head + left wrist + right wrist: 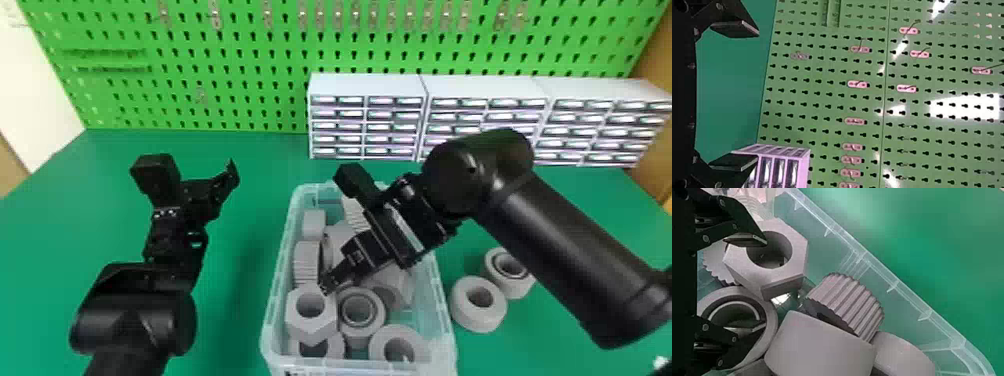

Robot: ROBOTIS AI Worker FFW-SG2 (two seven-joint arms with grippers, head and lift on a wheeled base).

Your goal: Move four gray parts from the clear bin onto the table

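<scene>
Fingers spread wide, with nothing gripped between them, the right end effector (336, 232) hangs over the clear bin (350, 367), its near finger close above a hexagonal gray nut (312, 322) and a gray ring (360, 310). I can't tell from where I stand whether it touches either. Beyond that near finger, a ribbed gray part (848, 301) sits by the bin's left wall, with a smooth gray cylinder (819, 346) beside it, so the parts crowd close around there. The other finger lines up with the gray ring; how high above it, I can't judge.

To the right of this end effector, below its forearm, two gray rings, a nearer one (478, 305) and a farther one (510, 272), lie side by side on the green counter (240, 310), outside the bin's right wall.

Over to the left, the left end effector (190, 169) has its fingers well apart too, and holds nothing. Green counter runs between it and the bin. White drawer cabinets (367, 85) stand beyond the right one, against the green pegboard (240, 75).
</scene>
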